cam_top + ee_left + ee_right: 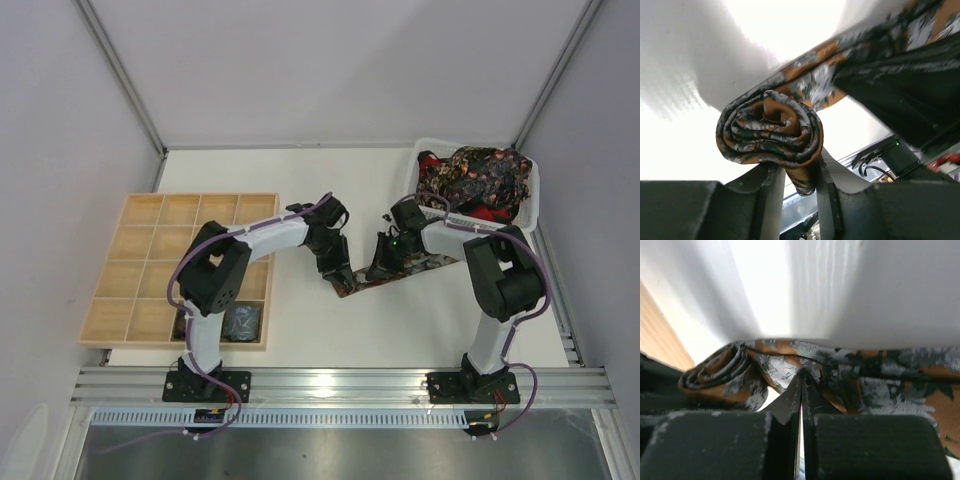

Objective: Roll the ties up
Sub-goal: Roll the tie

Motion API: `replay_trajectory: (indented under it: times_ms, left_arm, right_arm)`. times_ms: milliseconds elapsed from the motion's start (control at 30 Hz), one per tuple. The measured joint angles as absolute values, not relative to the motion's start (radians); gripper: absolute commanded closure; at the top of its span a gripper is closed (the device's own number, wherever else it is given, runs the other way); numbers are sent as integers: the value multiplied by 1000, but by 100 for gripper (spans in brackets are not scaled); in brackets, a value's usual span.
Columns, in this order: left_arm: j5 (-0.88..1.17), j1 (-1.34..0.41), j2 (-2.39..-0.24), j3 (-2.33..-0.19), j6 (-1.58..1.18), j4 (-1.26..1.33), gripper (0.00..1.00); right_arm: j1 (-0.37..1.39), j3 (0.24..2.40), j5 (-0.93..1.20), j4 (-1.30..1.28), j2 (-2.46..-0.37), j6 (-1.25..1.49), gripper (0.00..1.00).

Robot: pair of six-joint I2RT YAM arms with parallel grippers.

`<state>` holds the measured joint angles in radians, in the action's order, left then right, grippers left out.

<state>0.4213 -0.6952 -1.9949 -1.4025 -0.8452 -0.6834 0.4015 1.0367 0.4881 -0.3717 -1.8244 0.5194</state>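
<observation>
At the centre of the top view, between your two arms: one tie (365, 282), brown-orange with a grey and green pattern, showing on the white table (300, 190) as a short slanted strip. Its left end sits at your left gripper (337, 268). Its right part runs under your right gripper (385, 262).

Item, left gripper. In the left wrist view the rolled end (769, 131) of the tie sits mid-frame as a tight spiral of several turns. Your two fingers (771, 192) stand narrow on the lower edge of that roll and hold it. The unrolled length leaves the roll toward the upper right of that frame.

Item, right gripper. In the right wrist view your jaws are all but closed, and the tips pinch the flat fabric of the tie just right of the roll. The roll shows at the left of that frame.

Item, upper right of the top view: white mesh basket (535, 200) holding a heap of ties (470, 178), dark and patterned with red showing.

Item, left of the top view: pale wooden grid tray (150, 245). One dark coil (243, 322) lies in the bottom row, in the right-hand compartment. Your left arm hides the compartment beside it, so you cannot tell what that one holds.
</observation>
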Motion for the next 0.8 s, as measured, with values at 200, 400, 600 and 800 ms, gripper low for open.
replay_trajectory:
  times_ms: [200,400,600,800]
  left_arm:
    - [422,-708,-2041,-1459,-834,-698,55]
    - [430,-723,-2048,-1468,-829,-694,48]
    - [455,-725,-2048,-1468,-807,-667,37]
    - [472,-726,-2020,-1456,-757,-613,32]
  right_arm:
    - [398,994,511,-315,-1827,547,100]
    - [397,974,529,-276,-1824,566,100]
    - [384,973,525,-286,-1816,564,100]
    - [365,974,494,-344,-1782,540,100]
